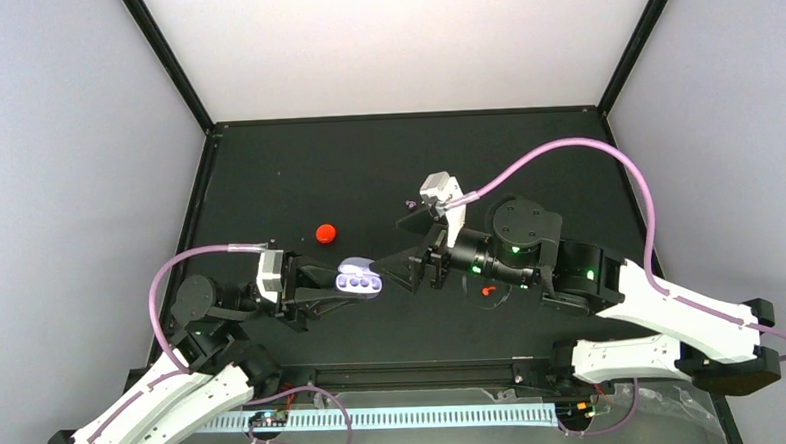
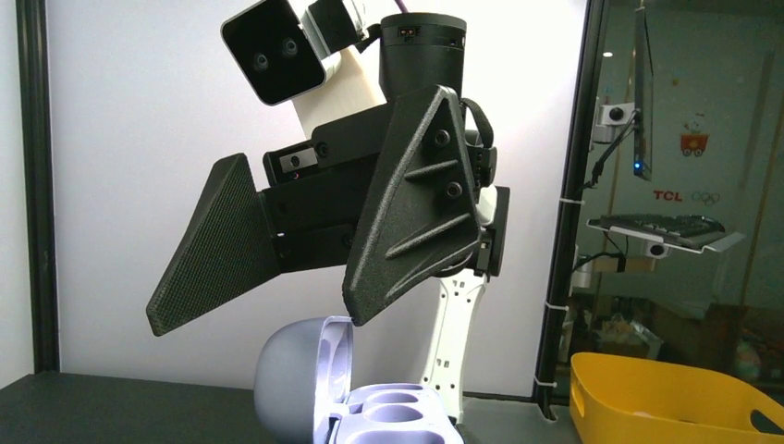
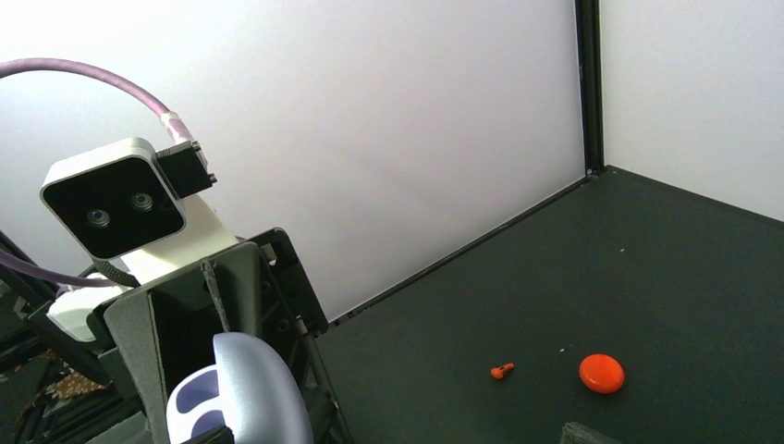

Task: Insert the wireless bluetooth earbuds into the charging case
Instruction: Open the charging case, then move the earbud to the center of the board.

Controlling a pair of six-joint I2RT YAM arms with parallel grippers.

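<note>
The charging case (image 1: 360,280) is pale lavender, with its lid open, and sits in my left gripper (image 1: 334,285) above the table's middle. In the left wrist view the case (image 2: 305,379) shows a raised lid and empty wells (image 2: 398,407). My right gripper (image 1: 399,270) is open and faces the case. One of its fingertips (image 2: 356,314) touches the lid's rim. The case's lid also shows in the right wrist view (image 3: 259,388). A tiny purplish bit (image 1: 409,204) lies behind the right gripper, too small to identify. No earbud shows clearly.
A round red cap (image 1: 324,233) lies on the table left of centre and also shows in the right wrist view (image 3: 602,373). A small red bit (image 3: 500,372) lies beside it, and another (image 1: 487,290) lies under the right arm. A yellow bin (image 2: 666,398) stands beyond the table.
</note>
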